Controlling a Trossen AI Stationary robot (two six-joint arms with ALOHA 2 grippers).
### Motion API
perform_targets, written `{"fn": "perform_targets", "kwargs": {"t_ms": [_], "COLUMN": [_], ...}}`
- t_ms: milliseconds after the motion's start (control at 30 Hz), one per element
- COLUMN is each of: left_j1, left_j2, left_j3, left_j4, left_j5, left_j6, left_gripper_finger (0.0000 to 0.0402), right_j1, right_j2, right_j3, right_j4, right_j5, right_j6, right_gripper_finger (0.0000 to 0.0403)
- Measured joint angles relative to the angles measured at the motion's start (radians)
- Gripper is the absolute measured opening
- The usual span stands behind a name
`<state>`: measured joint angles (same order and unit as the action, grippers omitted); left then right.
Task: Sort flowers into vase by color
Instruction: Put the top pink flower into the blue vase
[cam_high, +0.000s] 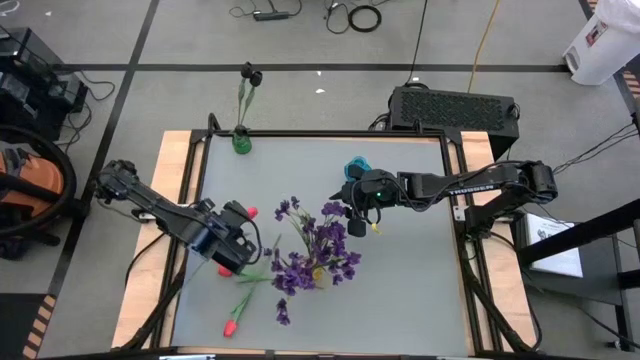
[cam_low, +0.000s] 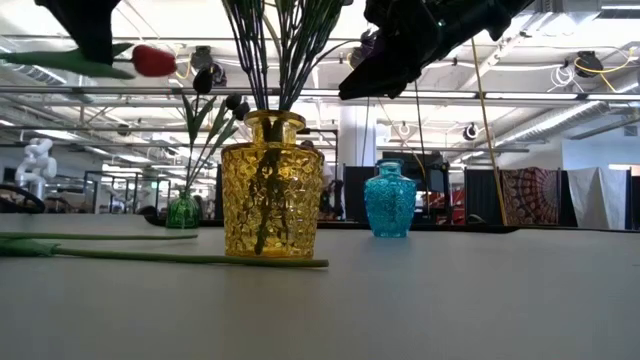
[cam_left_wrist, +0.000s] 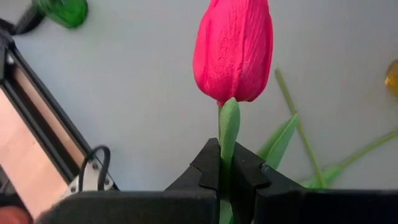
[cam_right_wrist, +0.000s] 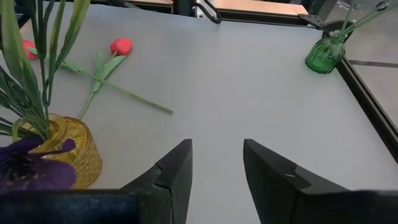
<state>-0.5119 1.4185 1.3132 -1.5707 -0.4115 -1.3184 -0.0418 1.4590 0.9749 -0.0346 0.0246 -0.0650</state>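
My left gripper (cam_high: 243, 222) is over the table's left half, shut on a red tulip (cam_left_wrist: 233, 50), which is up in the air in the low view (cam_low: 152, 60). Two more red tulips (cam_high: 230, 325) (cam_right_wrist: 121, 45) lie flat on the table near it. A yellow vase (cam_high: 318, 272) at the middle holds purple sprays (cam_high: 320, 240) by their stems. A green vase (cam_high: 241, 140) at the far edge holds black-headed blooms (cam_high: 250, 72). A blue vase (cam_high: 357, 168) stands behind my right gripper (cam_right_wrist: 217, 168), which hovers open right of the sprays with nothing between its fingers. My left gripper pinches the tulip's green stem (cam_left_wrist: 228, 146) between its two fingers, just below the red head. The head sticks out past the fingertips (cam_left_wrist: 205, 165). The fingers slant steeply down from the table's left side. The tulip is lifted clear of the table.
A black box (cam_high: 455, 105) sits beyond the table's far right corner. Wooden strips (cam_high: 170, 200) and a black frame border the grey surface. Bare table lies right of the yellow vase (cam_right_wrist: 62, 149) and between it and the green vase (cam_right_wrist: 323, 56).
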Motion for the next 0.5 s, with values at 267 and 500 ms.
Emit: {"fn": "perform_targets", "kwargs": {"t_ms": [267, 500], "left_j1": [0.011, 0.050], "left_j2": [-0.078, -0.087], "left_j3": [0.026, 0.138], "left_j4": [-0.001, -0.001], "left_j5": [-0.115, -0.275], "left_j6": [0.071, 0.269], "left_gripper_finger": [0.0015, 0.0015], "right_j1": [0.000, 0.000], "right_j2": [0.000, 0.000], "right_j3": [0.000, 0.000], "right_j4": [0.000, 0.000], "right_j5": [0.000, 0.000], "right_j6": [0.000, 0.000], "right_gripper_finger": [0.0135, 0.0135]}}
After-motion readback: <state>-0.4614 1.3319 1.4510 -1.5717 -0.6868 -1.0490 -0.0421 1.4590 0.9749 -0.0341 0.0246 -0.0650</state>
